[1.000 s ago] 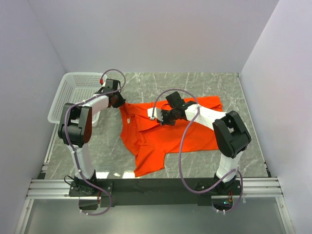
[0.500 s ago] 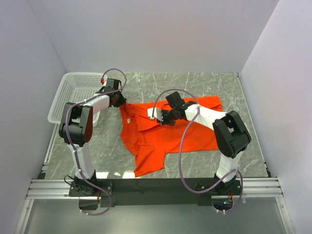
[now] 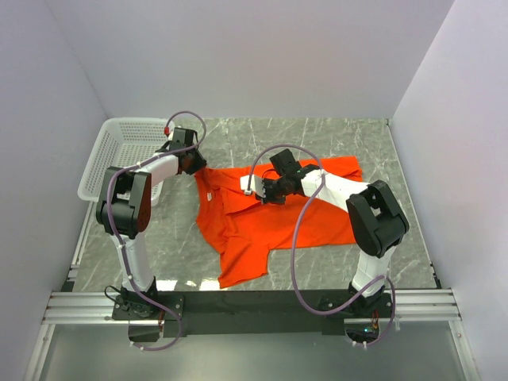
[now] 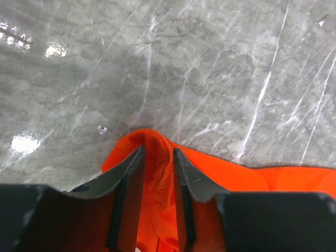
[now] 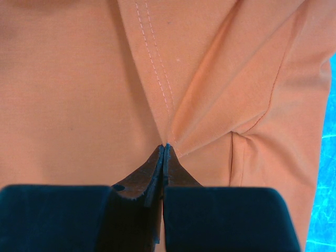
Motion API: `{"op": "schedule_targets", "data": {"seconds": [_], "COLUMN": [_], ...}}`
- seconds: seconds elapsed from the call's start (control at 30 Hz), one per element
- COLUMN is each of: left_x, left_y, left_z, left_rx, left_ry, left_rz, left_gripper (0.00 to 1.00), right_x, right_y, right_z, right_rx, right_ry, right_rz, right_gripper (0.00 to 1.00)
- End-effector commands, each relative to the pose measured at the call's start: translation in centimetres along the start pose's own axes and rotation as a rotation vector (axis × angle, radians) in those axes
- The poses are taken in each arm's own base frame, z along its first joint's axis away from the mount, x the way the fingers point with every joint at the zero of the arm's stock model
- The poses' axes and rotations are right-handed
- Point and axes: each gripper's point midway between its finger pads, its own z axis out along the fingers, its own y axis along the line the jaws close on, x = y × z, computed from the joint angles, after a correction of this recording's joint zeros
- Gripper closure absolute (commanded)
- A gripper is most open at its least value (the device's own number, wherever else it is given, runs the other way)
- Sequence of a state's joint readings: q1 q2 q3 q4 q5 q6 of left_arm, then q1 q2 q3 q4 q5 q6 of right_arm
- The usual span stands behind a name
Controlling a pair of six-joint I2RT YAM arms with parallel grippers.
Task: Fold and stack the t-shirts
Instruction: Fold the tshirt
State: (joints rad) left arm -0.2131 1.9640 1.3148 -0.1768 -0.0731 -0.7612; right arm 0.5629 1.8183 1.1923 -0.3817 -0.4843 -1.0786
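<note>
Left gripper straddles t-shirt corner, grip unclear; right gripper clenched on shirt middle; basket near left gripper.

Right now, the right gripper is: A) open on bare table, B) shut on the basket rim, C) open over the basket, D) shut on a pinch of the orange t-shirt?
D: in the right wrist view the right gripper has its tips pressed together on the t-shirt, with creases fanning out from the pinch.
</note>
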Motion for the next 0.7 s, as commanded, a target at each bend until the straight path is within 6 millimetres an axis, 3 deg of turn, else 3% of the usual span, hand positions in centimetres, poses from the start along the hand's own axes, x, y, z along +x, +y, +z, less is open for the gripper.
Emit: {"op": "schedule_targets", "data": {"seconds": [0.0,0.3,0.4,0.57,0.67], "left_x": [-2.3,-0.8,-0.4,0.0,0.3], "left_y": [-2.7,-1.4,-1.1,-1.0,-0.2], "left_z": [-1.7,-0.1,0.2,0.3,-0.2], "left_rx": [0.087,0.029,0.023,0.030,0.013], "left_ry": [-0.070,-0.013,-0.001,0.013,0.010], "left_rz": [0.004,0.009,0.008,0.024,0.030], "left_gripper": [0.66,0.70,0.76,0.99,0.99], "right_x": [-1.6,-1.7,-1.8,-1.7,-1.8], "right_y": [-1.0,-1.1,-1.0,-1.1,-1.1], "right_z": [-1.1,-1.1,-1.1,-1.1,-1.2], "right_rx": [0.032,0.033,0.032,0.034,0.037], "right_ry": [-0.038,-0.040,-0.040,-0.037,-0.037], "right_rz": [-0.013,-0.015,-0.015,-0.022,-0.024], "right_gripper": [0.98,0.98,0.98,0.98,0.98]}}
